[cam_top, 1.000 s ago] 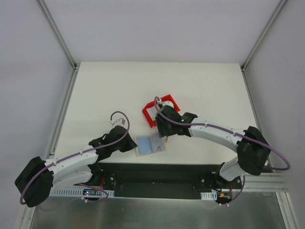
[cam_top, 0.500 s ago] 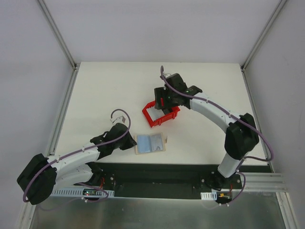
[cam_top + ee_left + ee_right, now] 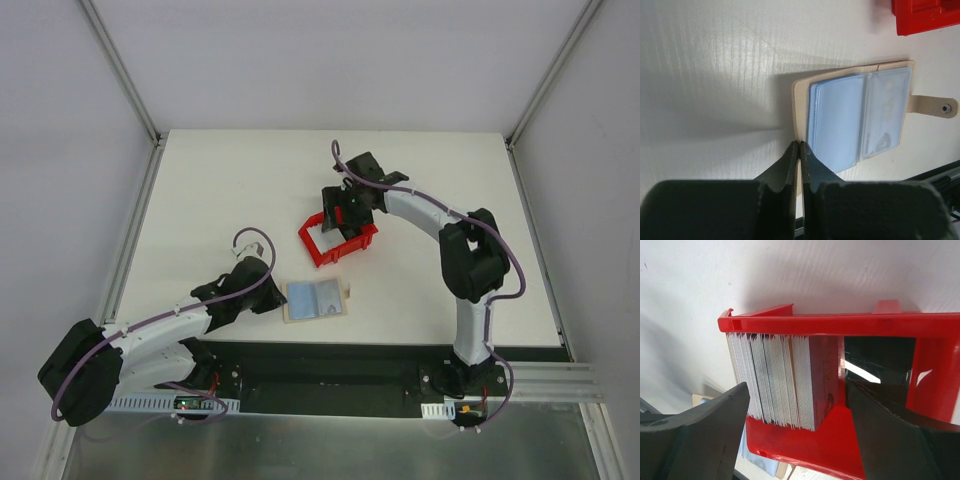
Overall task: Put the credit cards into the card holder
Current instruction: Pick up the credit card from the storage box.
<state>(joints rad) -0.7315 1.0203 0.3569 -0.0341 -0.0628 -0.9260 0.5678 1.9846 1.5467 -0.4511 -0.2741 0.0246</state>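
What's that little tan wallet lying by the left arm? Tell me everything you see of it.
The card holder is a small tan, leather-like folding wallet, lying open and flat on the white table near its front edge. Inside are pale blue, plastic-looking sleeves in two panels. A strap tab with a round snap stud sticks out from one side. The shut left gripper meets the opposite tan edge; whether it pinches it is unclear. The red bin sits apart.

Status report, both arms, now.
Left gripper shut at card holder edge. Right gripper open, straddling credit cards in red bin. Holder lies open. Nothing blocking.
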